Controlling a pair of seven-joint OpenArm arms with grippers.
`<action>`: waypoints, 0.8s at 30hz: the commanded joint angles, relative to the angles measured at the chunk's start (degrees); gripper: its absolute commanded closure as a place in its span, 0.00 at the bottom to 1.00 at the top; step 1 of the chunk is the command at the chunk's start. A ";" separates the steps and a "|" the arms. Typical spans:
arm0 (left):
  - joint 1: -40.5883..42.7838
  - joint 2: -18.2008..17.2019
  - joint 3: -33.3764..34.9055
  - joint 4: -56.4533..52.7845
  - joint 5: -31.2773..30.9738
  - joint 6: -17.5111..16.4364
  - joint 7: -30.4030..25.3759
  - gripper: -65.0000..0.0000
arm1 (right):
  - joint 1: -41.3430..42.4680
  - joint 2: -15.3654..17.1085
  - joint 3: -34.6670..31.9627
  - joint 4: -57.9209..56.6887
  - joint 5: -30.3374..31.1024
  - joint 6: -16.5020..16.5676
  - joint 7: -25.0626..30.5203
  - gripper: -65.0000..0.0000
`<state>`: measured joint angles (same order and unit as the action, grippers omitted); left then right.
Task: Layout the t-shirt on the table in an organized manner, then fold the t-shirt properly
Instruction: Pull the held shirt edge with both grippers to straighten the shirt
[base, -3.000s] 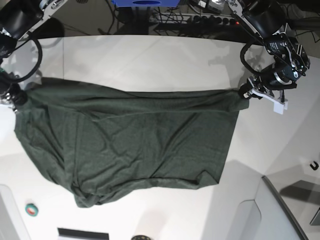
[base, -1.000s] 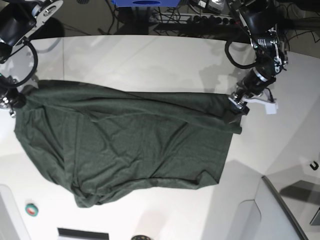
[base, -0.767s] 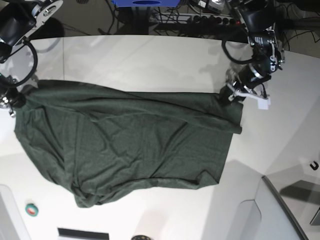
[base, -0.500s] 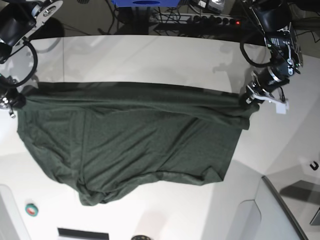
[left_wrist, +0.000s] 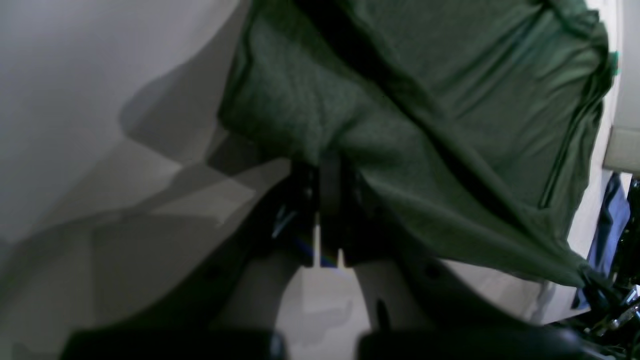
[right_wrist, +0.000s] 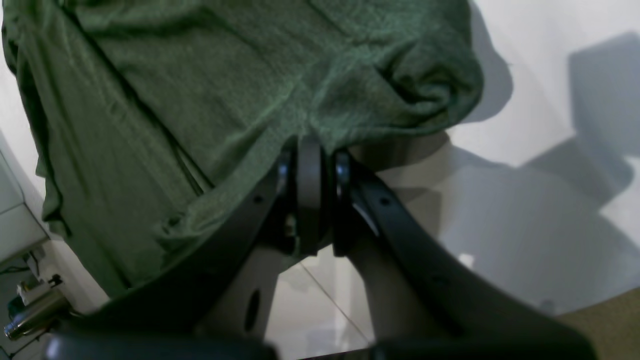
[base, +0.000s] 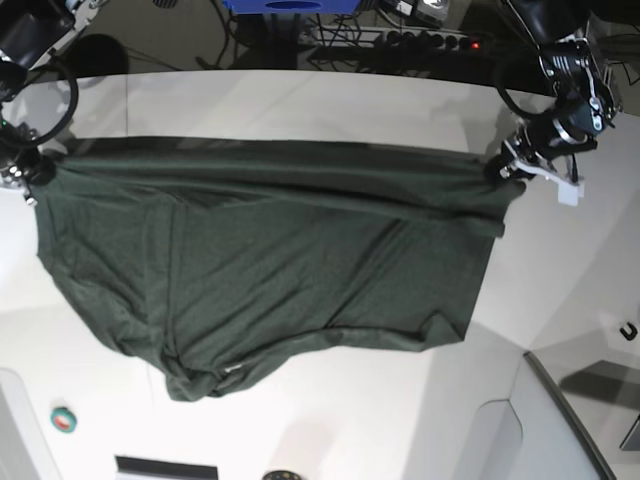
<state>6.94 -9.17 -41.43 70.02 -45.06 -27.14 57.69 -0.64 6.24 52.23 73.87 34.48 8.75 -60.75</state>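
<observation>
T-shirt (base: 270, 260) stretched taut over table (base: 300, 100) — L gripper (base: 503, 170) & R gripper (base: 36, 172) both clamped on its top corners.

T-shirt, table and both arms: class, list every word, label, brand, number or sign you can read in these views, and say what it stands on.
None can be read. The t-shirt is plain, the table bears no print, and no marking shows on the left gripper or right gripper.
</observation>
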 joint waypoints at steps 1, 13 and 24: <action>-0.04 -0.98 -0.20 1.59 -1.05 -0.34 -1.03 1.00 | 0.34 0.92 0.21 0.20 0.55 -0.27 0.93 0.99; 3.74 -0.19 -0.11 7.12 -1.05 -0.25 -0.86 1.00 | 0.34 1.36 0.48 -6.57 0.55 -4.75 1.02 0.99; 7.08 -0.37 -0.11 14.95 -0.52 -0.07 3.98 1.00 | -1.07 1.01 0.48 0.02 0.64 -6.42 -2.06 0.99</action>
<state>14.11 -8.71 -41.17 83.96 -44.88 -26.98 62.33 -2.02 6.26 52.29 73.03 34.65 2.52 -63.13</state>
